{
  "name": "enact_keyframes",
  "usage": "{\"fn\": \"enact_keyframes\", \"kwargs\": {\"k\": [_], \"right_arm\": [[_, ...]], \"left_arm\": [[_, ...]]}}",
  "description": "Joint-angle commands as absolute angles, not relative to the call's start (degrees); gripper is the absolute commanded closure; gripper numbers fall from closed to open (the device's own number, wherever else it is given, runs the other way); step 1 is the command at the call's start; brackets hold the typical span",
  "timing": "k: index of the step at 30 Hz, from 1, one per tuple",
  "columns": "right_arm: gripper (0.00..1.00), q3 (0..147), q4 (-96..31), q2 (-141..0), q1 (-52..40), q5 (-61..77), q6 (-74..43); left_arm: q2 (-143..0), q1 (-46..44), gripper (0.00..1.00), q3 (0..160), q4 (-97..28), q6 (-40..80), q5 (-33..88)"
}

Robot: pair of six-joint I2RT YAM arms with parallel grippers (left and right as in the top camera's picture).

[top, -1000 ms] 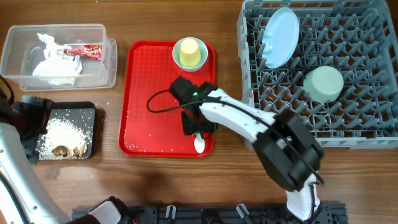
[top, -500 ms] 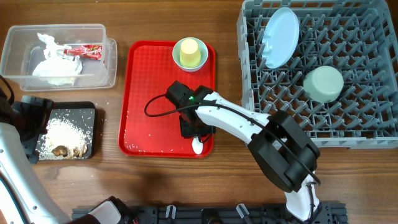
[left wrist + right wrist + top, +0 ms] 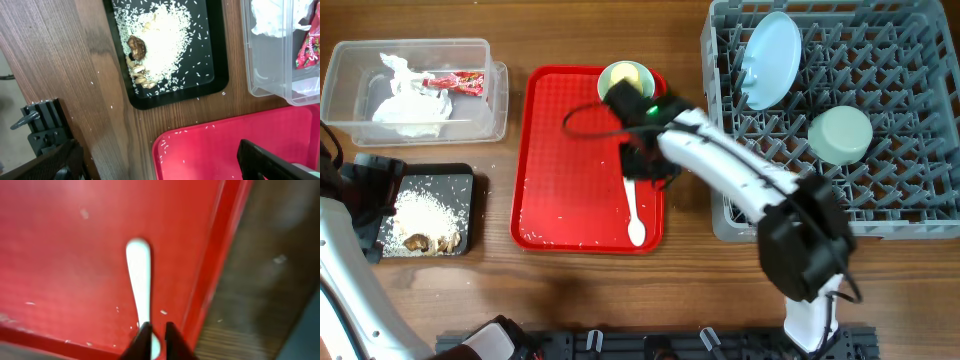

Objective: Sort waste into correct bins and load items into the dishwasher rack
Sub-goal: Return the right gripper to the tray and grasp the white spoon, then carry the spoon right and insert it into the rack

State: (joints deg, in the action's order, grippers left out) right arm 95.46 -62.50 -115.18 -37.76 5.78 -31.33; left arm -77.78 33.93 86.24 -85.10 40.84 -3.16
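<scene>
Right gripper (image 3: 154, 332) was nearly closed, empty above the white plastic spoon (image 3: 138, 280) at the right side of the red tray (image 3: 60, 255). Left gripper (image 3: 156, 150) stood wide open and empty near the black tray (image 3: 215, 30).

Overhead straight down on whole table (image 3: 620, 290); left wrist down near black tray (image 3: 212, 30), right wrist tight on red tray (image 3: 65, 255), shared by all.

Perhaps a robotics lab: robot arm (image 3: 720, 170) over wooden table (image 3: 580, 290) beside dishwasher rack (image 3: 880, 222)
</scene>
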Motion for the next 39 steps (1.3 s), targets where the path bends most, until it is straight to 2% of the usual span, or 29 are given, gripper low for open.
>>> {"fn": "enact_keyframes", "kwargs": {"k": [1,4,7,9,18,26,31,39], "right_arm": [[0.69,96.7,-64.5,-112.3,-36.4,11.3,-26.5],[0.60,93.8,-65.5,-112.3,-38.6,11.3,-27.0],[0.42,88.9,-63.5,-112.5,-43.0,9.9,-30.5],[0.40,86.3,-62.5,-113.9,-46.3,6.2,-35.8],[0.41,85.6,-61.1,-120.4,-49.5,6.5,-38.6],[0.47,85.6,-61.6,-124.3,-50.0,9.1,-39.2],[0.65,85.6,-61.7,-124.3,-50.2,9.1,-39.5],[0.69,88.3,-64.2,-123.7,-49.1,8.4,-38.6]], "left_arm": [[-77.8,34.3,0.00,86.7,-85.1,40.5,-3.5],[-77.8,34.3,0.00,86.7,-85.1,40.5,-3.5],[-77.8,34.3,0.00,86.7,-85.1,40.5,-3.5],[-77.8,34.3,0.00,86.7,-85.1,40.5,-3.5],[-77.8,34.3,0.00,86.7,-85.1,40.5,-3.5],[-77.8,34.3,0.00,86.7,-85.1,40.6,-3.5],[-77.8,34.3,0.00,86.7,-85.1,40.5,-3.5],[-77.8,34.3,0.00,86.7,-85.1,40.5,-3.5]]}}
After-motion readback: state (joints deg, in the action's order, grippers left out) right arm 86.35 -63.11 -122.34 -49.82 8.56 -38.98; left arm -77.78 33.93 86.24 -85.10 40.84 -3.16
